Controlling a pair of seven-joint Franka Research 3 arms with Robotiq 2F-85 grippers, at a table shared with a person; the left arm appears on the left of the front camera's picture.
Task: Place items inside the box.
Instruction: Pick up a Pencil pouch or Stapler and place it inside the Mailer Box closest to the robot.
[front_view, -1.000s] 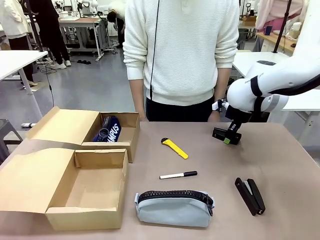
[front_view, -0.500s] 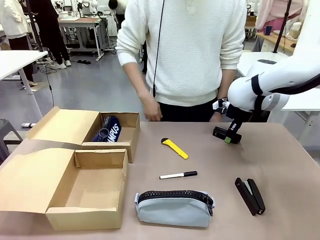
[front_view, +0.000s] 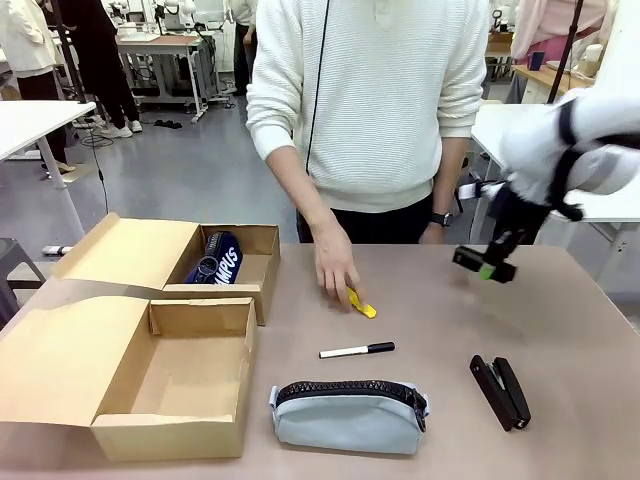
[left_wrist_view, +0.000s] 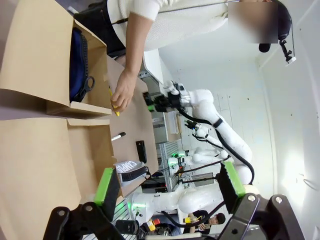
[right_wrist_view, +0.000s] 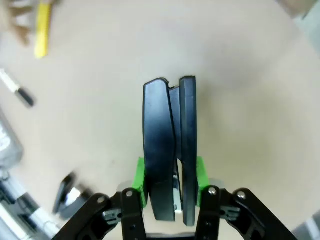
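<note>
- One item is home: a dark blue case with white lettering (front_view: 216, 262) lies inside the far open brown cardboard box (front_view: 255, 245).
- The nearer, larger open cardboard box (front_view: 170, 438) shows a bare floor, with nothing in it that I can see.
- Out on the table: a white marker with a black cap (front_view: 356, 350) in the middle, a grey-blue fabric zip pouch (front_view: 345, 420) at the near edge, and a black stapler (front_view: 500, 392) lying flat to the right.
- The person's hand (front_view: 335, 268) is down on the yellow utility knife (front_view: 363, 307), fingers curled over it so just the tip pokes out. Whether it is truly gripped, I cannot tell.
- The right gripper (front_view: 487, 268) hangs in the air over the far right of the table. Its wrist view shows the green pads pinched on a second black stapler (right_wrist_view: 167, 125), held around its middle.
- The left gripper (left_wrist_view: 167, 182) has its jaws spread wide with nothing between them, over the cardboard.
- My read: early days. One thing is boxed, one is in the robot's grasp, one is under the person's hand, and three wait untouched.
- The surface is a matte grey-brown tabletop (front_view: 560, 330). The room is a busy workshop with white benches, a grey floor and other people at the back.
</note>
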